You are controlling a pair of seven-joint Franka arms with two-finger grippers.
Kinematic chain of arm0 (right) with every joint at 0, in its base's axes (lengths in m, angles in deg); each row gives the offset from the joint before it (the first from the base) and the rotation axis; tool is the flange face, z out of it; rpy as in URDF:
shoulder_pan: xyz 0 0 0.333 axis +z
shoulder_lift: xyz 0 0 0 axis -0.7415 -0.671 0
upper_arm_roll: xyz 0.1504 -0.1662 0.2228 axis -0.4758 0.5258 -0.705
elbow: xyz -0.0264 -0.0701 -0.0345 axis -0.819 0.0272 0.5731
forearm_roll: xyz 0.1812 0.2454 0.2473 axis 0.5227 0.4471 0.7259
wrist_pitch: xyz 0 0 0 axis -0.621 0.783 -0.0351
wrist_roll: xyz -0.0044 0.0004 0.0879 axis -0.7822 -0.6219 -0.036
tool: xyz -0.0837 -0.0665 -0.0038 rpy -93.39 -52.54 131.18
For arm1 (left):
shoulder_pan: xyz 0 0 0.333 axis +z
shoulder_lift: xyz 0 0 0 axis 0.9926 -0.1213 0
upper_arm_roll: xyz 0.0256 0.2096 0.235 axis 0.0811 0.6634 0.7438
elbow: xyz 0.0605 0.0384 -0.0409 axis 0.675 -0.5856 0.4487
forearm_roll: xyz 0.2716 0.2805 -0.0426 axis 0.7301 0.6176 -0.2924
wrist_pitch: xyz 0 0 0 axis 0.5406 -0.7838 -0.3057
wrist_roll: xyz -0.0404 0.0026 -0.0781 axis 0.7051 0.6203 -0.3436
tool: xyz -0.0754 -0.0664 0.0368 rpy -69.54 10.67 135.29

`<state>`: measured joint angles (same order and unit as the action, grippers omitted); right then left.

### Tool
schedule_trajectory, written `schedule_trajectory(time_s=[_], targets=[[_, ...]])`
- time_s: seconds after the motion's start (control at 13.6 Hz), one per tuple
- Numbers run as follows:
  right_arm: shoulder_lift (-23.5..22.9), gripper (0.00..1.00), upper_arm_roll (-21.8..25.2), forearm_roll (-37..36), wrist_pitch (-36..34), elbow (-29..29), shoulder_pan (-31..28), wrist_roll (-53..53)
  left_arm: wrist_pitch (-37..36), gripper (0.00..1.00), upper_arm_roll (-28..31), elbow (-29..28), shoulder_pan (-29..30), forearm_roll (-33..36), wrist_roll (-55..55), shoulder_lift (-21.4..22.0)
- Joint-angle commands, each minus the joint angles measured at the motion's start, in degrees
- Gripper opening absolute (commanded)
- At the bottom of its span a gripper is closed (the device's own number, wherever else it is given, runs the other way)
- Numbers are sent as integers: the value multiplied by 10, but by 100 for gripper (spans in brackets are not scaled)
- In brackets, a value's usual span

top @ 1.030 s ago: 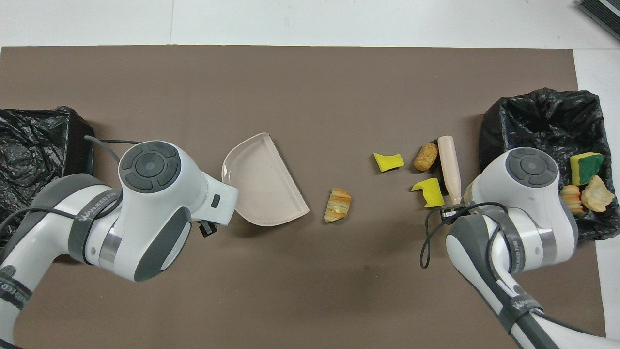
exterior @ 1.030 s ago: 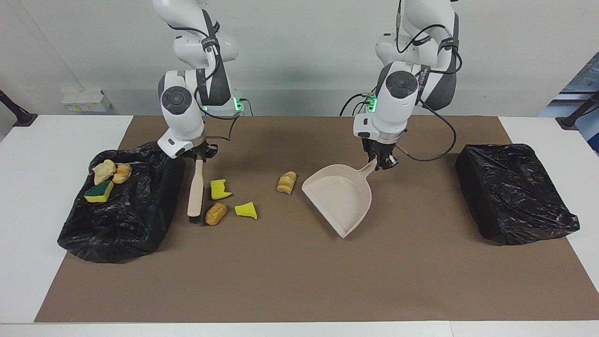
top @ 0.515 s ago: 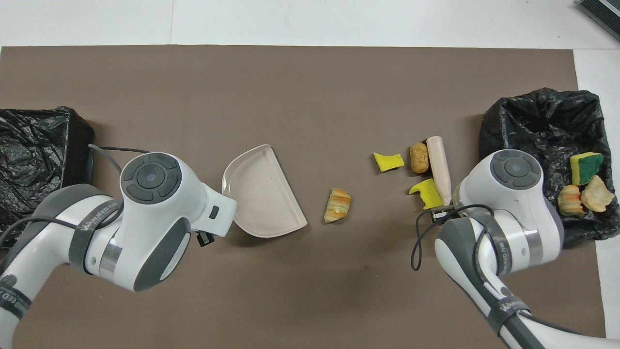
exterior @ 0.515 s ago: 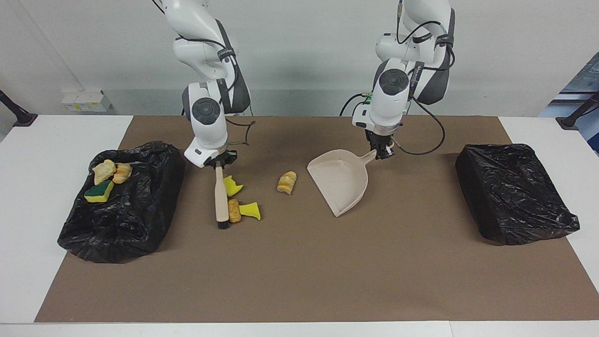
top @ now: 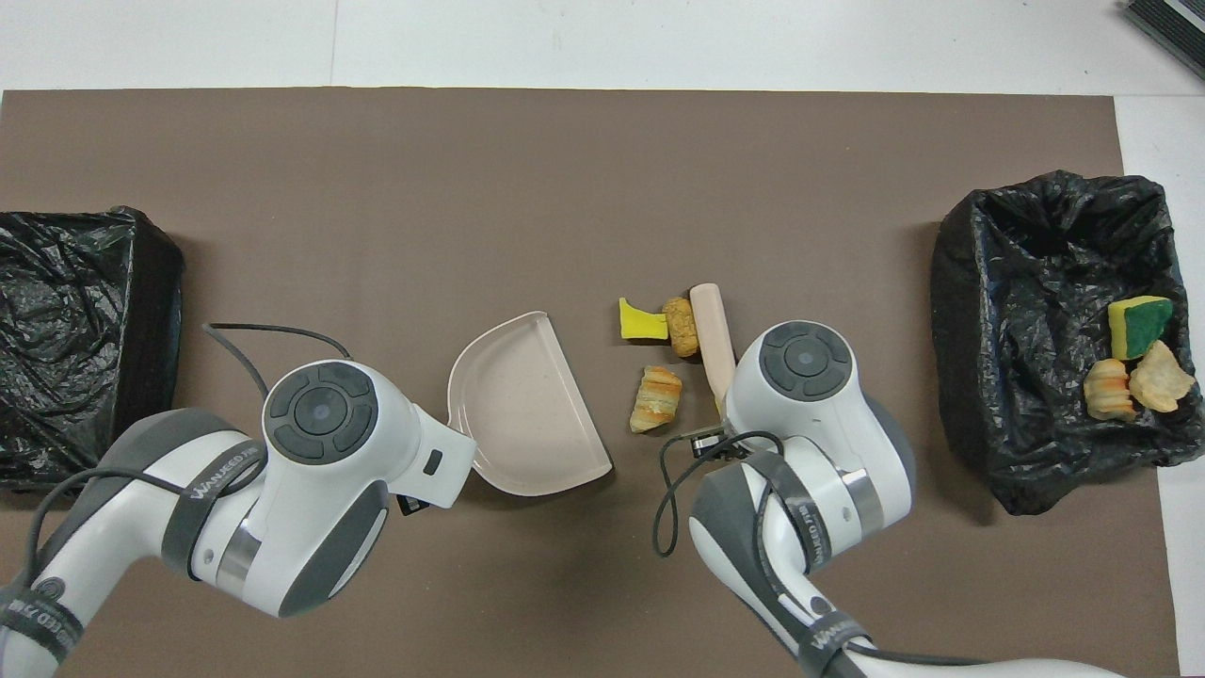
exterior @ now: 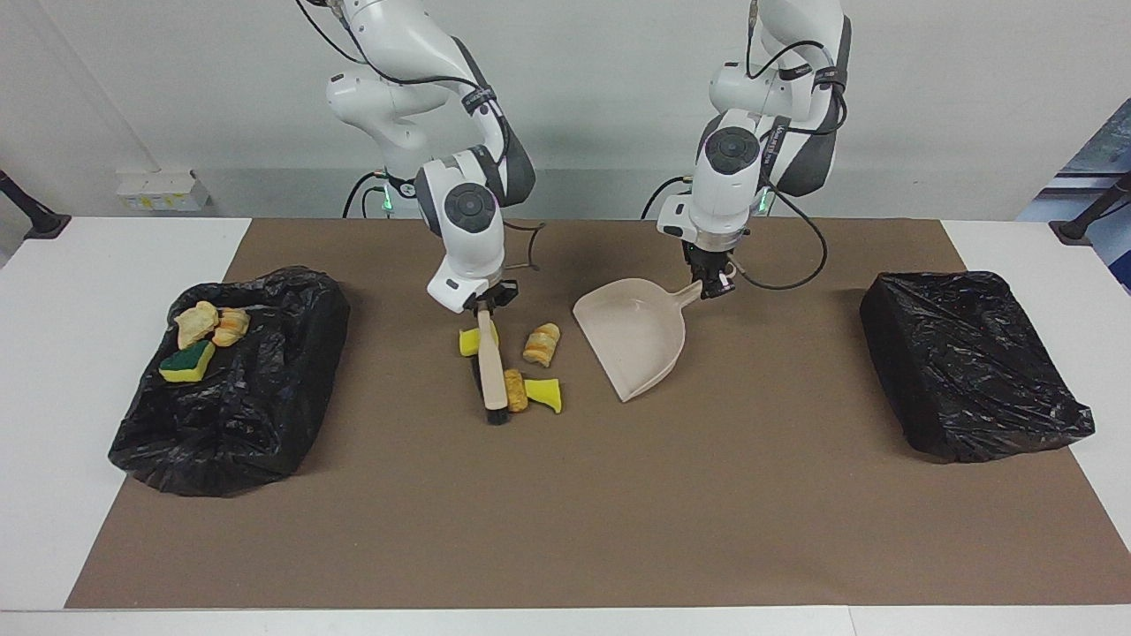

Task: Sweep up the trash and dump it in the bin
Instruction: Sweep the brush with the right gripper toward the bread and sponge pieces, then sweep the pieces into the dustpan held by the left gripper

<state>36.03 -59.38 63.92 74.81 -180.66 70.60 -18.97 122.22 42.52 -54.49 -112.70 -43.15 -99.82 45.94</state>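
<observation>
Your right gripper (exterior: 483,308) is clenched on the handle of the brush (exterior: 489,367), which slants down to the brown mat (exterior: 565,512) with its dark bristles on the mat; your left gripper (exterior: 714,284) is clenched on the handle of the beige dustpan (exterior: 634,340), whose wide mouth lies toward the brush.

Four bits of trash lie loose on the mat between brush and dustpan; the brown lump (exterior: 515,389) touches the brush at its bristle end, with a yellow scrap (exterior: 544,394) just beside it toward the dustpan; a second yellow scrap (exterior: 468,342) sits against the brush handle, nearer to the robots; the striped bread-like lump (exterior: 541,344) rests near the dustpan's mouth, not touching it.

Three more bits lie on the black bag (exterior: 239,389) at the right arm's end of the surface (exterior: 53,371): a green-backed sponge (exterior: 188,361), a pale chunk (exterior: 195,323) and an orange lump (exterior: 231,325), the last two touching; a second black bag (exterior: 967,362) sits at the left arm's end, well apart from the trash.
</observation>
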Motion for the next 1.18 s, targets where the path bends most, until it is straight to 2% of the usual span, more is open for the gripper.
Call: schedule_trajectory(time_s=[0.0, 0.22, 0.44, 0.66, 0.88, 1.1], targets=[[-20, 0, -2, 53, 2, 23, 41, 3, 26, 0, 4, -22, -9, 12, -2, 9], [-9, 0, -32, 125, -1, 23, 73, -17, 35, 0, 4, -22, -7, 12, -2, 8], [-8, 0, -60, 141, -28, 69, 72, -10, 45, 0, 4, -22, -4, 11, -2, 6], [15, 0, -57, 131, -129, 112, 28, -18, 52, 0, 4, -22, -2, 11, -2, 6], [41, 0, -53, 119, -195, 121, -27, -40, 53, 0, 4, -23, -2, 11, -2, 6], [42, 0, -54, 42, -238, 128, -71, -40, 55, 0, 4, -23, -1, 11, -2, 6]])
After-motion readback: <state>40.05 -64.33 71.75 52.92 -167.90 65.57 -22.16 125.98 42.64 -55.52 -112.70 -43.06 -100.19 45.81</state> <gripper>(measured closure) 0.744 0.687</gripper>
